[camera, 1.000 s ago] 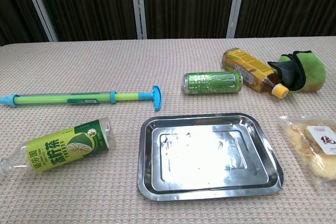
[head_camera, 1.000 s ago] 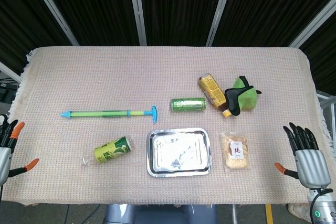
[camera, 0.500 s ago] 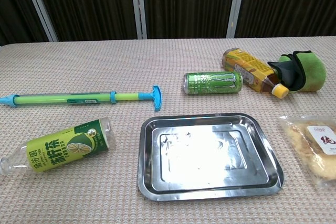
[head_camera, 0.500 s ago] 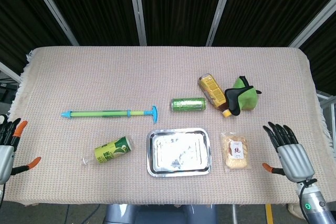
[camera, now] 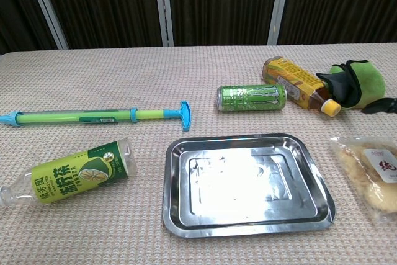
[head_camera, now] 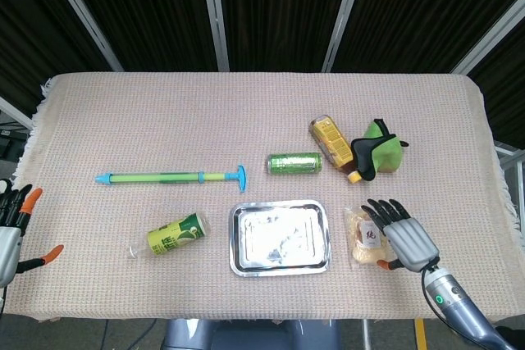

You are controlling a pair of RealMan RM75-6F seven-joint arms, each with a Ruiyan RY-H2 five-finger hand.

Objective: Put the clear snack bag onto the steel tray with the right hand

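The clear snack bag (head_camera: 363, 236) (camera: 371, 175), holding pale biscuits and a white label, lies flat just right of the steel tray (head_camera: 280, 236) (camera: 245, 182). My right hand (head_camera: 401, 235) hovers over the bag's right edge, fingers spread and holding nothing; in the chest view only dark fingertips (camera: 379, 106) show at the right border. Its thumb tip sits at the bag's lower right corner. Whether it touches the bag is unclear. My left hand (head_camera: 12, 227) stays off the table's left edge, fingers apart and empty.
A green can (head_camera: 294, 163), a yellow-labelled bottle (head_camera: 335, 146) and a green pouch (head_camera: 378, 150) lie behind the bag. A blue-green pump stick (head_camera: 171, 177) and a green tea bottle (head_camera: 171, 235) lie left of the tray.
My right hand has moved left from the table's right edge, ending over the snack bag's right side. The bag, tray and left hand have not moved.
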